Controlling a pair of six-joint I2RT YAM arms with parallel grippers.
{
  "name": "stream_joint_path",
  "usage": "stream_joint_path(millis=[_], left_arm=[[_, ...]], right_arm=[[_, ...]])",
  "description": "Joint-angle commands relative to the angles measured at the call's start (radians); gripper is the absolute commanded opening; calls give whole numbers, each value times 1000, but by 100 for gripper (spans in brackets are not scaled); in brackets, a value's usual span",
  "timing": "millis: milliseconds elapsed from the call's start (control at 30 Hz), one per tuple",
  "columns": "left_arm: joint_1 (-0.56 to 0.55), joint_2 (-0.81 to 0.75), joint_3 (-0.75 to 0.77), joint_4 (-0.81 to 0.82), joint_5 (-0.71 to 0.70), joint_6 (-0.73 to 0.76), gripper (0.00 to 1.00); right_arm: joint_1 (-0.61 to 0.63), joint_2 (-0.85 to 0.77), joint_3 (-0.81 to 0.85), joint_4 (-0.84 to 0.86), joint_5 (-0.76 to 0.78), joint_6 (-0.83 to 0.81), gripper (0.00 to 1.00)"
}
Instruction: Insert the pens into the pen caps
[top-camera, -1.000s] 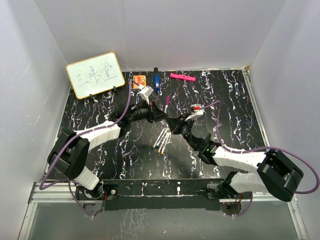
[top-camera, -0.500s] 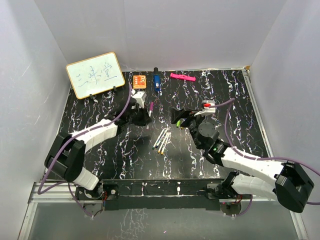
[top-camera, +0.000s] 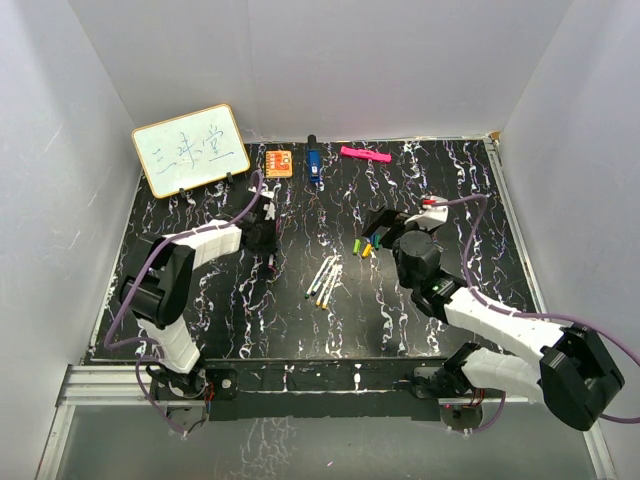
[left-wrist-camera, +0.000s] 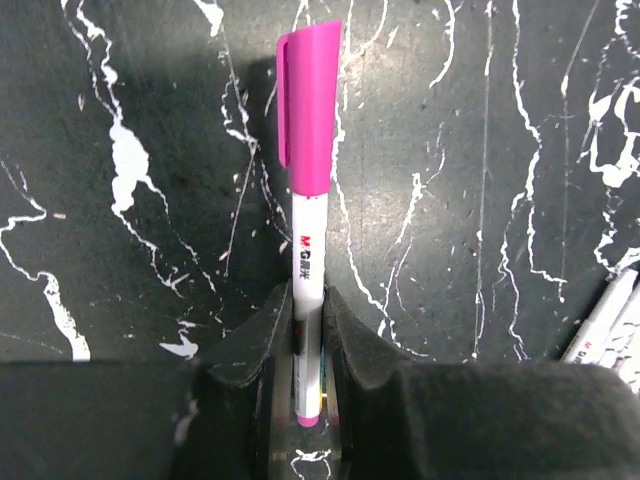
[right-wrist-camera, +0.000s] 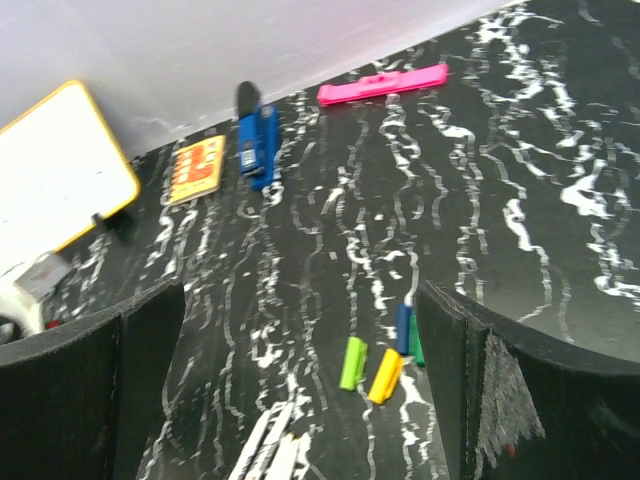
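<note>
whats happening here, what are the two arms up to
The left gripper is shut on the barrel of a pen that already wears a magenta cap, low over the black marbled table. The right gripper hangs open above a cluster of loose caps, holding nothing. A few uncapped pens lie between the arms.

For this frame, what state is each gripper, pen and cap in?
left gripper: shut on the capped pen.
capped pen: magenta cap on, barrel between the fingers.
right gripper: open, holding nothing.
loose caps: lying on the table, no pens in them.
other pens: lying together on the table, uncapped.
</note>
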Motion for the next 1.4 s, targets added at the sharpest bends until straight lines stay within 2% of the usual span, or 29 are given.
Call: stream_joint_path(millis=[0, 167, 333, 500, 600, 800, 1033, 1167, 1267, 1367], left_arm=[[17, 30, 53, -68, -18, 13, 13], [23, 68, 82, -85, -21, 19, 17], [26, 108, 104, -93, -6, 18, 22], [26, 130, 124, -113, 1, 18, 40], [26, 126, 118, -115, -4, 17, 45], [26, 112, 124, -133, -20, 20, 47], [27, 9, 163, -173, -81, 42, 51], [26, -58, 172, -196, -105, 57, 51], [25, -107, 153, -188, -72, 65, 51], [15, -144, 115, -151, 18, 63, 51]], right_arm=[[-60, -1, 43, -17, 9, 27, 98], [-61, -10, 9, 51, 72, -46, 98], [-82, 0, 10, 22, 41, 16, 98], [-89, 33, 37, -40, 25, 28, 98], [-89, 35, 32, -43, 20, 33, 98], [-88, 26, 19, -30, 18, 25, 98], [-88, 36, 33, -16, -3, -41, 98], [-88, 27, 6, 62, 61, -58, 98], [-95, 22, 1, 70, 64, -57, 98], [-102, 29, -3, 62, 84, -40, 98]])
